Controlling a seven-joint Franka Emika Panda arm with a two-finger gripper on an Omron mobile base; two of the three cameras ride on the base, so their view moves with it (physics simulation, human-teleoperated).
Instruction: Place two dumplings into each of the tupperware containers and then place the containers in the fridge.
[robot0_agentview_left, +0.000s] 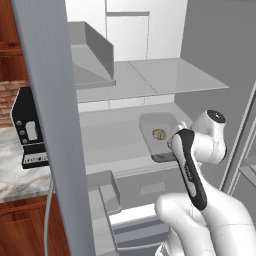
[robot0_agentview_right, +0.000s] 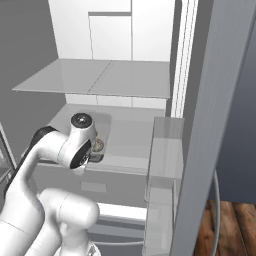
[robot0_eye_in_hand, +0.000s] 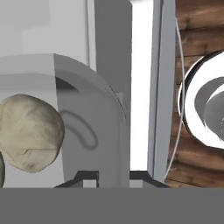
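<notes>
A grey tupperware container (robot0_agentview_left: 149, 125) sits on the middle shelf (robot0_agentview_left: 110, 145) of the open fridge, towards its right side. A tan mottled dumpling (robot0_agentview_left: 159, 134) lies inside it. In the hand view the same dumpling (robot0_eye_in_hand: 28, 133) looks large behind the container's rounded corner wall (robot0_eye_in_hand: 87, 100), and a sliver of a second dumpling (robot0_eye_in_hand: 1, 171) shows at the left edge. My gripper (robot0_eye_in_hand: 114, 177) is shut on the container's near rim, with a dark fingertip (robot0_eye_in_hand: 87, 177) on either side of the wall. From the right base view the white wrist covers most of the container (robot0_agentview_right: 101, 159).
An upper fridge shelf (robot0_agentview_left: 165, 75) hangs over the container. The open fridge door (robot0_agentview_left: 50, 125) stands at the left, its bin (robot0_agentview_left: 107, 192) low beside the arm. A black appliance (robot0_agentview_left: 27, 130) sits on the marble counter (robot0_agentview_left: 15, 172). A drawer (robot0_agentview_left: 145, 187) lies below the shelf.
</notes>
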